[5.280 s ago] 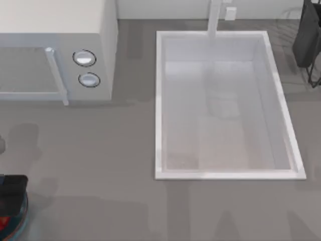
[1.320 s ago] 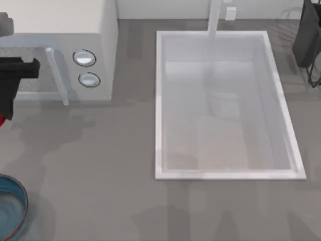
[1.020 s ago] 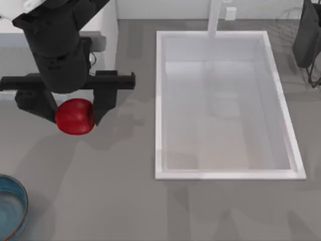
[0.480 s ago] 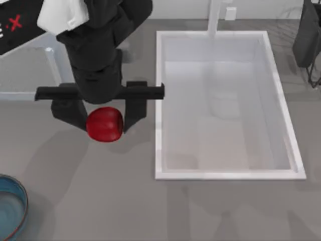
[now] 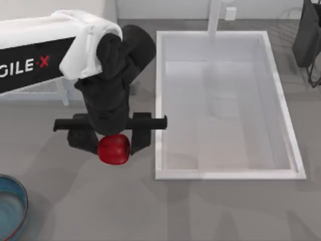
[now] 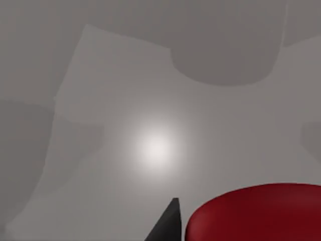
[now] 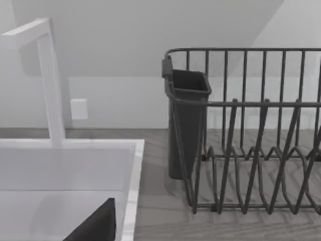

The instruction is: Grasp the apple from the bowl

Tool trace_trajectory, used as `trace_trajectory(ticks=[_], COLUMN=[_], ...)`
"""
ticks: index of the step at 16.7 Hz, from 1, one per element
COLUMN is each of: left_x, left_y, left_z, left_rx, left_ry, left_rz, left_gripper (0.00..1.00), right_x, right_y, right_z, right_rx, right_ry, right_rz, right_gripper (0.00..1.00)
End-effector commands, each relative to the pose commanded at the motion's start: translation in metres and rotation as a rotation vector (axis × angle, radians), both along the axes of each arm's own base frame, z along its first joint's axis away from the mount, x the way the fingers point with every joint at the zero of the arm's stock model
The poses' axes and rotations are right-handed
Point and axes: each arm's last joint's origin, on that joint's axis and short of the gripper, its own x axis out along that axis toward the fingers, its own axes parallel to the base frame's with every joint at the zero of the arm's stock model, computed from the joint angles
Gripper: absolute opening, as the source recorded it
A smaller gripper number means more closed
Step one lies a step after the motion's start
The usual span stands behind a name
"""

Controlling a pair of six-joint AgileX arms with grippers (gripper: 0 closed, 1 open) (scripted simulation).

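Note:
My left gripper (image 5: 113,147) is shut on the deep-red apple (image 5: 114,149), holding it above the grey counter just left of the sink's front corner. In the left wrist view the apple (image 6: 256,213) bulges beside one dark fingertip (image 6: 168,226). The blue bowl (image 5: 11,210) with its reddish-brown rim sits at the counter's front left edge, well to the left of and nearer than the apple, and holds nothing. In the right wrist view a dark fingertip (image 7: 95,225) shows over the sink.
A white sink (image 5: 160,105) with a tap (image 5: 214,17) fills the middle right. A microwave (image 5: 55,88) stands at the back left, partly under my left arm. A dark dish rack (image 7: 241,130) with a cutlery cup (image 7: 186,120) stands at the far right.
My left arm has carried the apple from the bowl up and rightward, then toward the front, ending beside the sink's left wall. The bowl stays put.

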Motion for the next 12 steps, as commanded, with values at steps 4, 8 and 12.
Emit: trace_trajectory(ticks=[4, 8, 12], left_x=[-0.005, -0.005, -0.005], left_y=[0.003, 0.003, 0.003], left_z=[-0.029, -0.029, -0.029], left_rx=[0.008, 0.008, 0.008], left_ry=[0.012, 0.012, 0.012], left_rz=[0.000, 0.000, 0.000], left_gripper=[0.00, 0.08, 0.38], right_x=[0.000, 0.000, 0.000], right_y=[0.000, 0.000, 0.000], right_z=[0.000, 0.000, 0.000], right_rx=[0.000, 0.000, 0.000], right_ry=[0.000, 0.000, 0.000], right_rz=[0.000, 0.000, 0.000], right_gripper=[1.00, 1.00, 1.00])
